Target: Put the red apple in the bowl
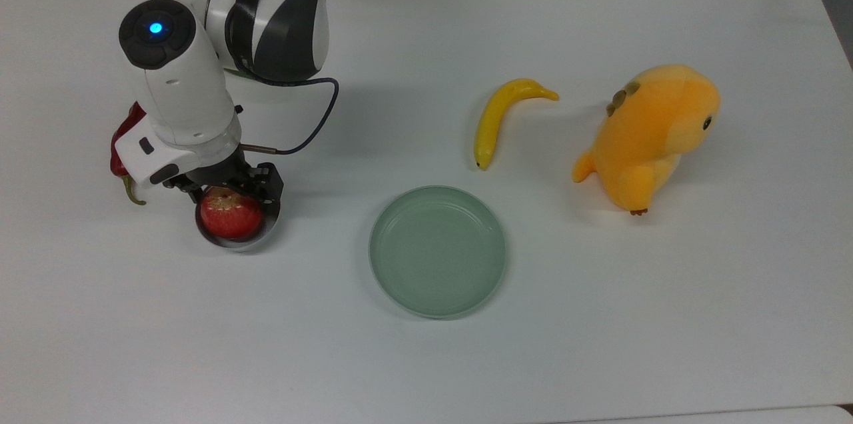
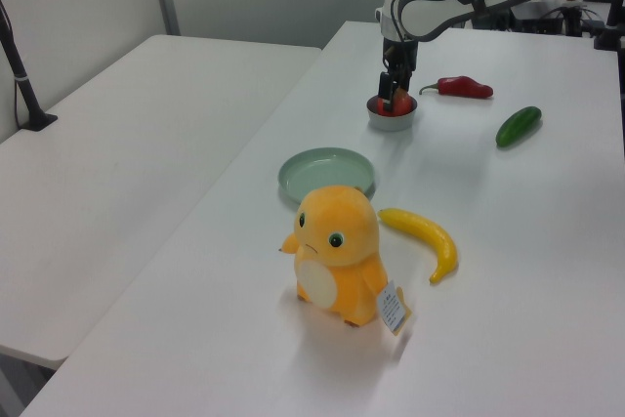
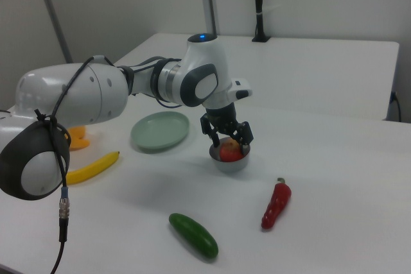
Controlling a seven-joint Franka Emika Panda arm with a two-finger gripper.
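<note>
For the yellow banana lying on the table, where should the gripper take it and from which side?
Grip the banana across its thick middle, coming straight down from above. It lies flat on the table with open space on both long sides, and both ends taper, so the wider midsection likely gives the steadiest hold.

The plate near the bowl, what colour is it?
The plate is pale green, clearest in the top view.
</note>
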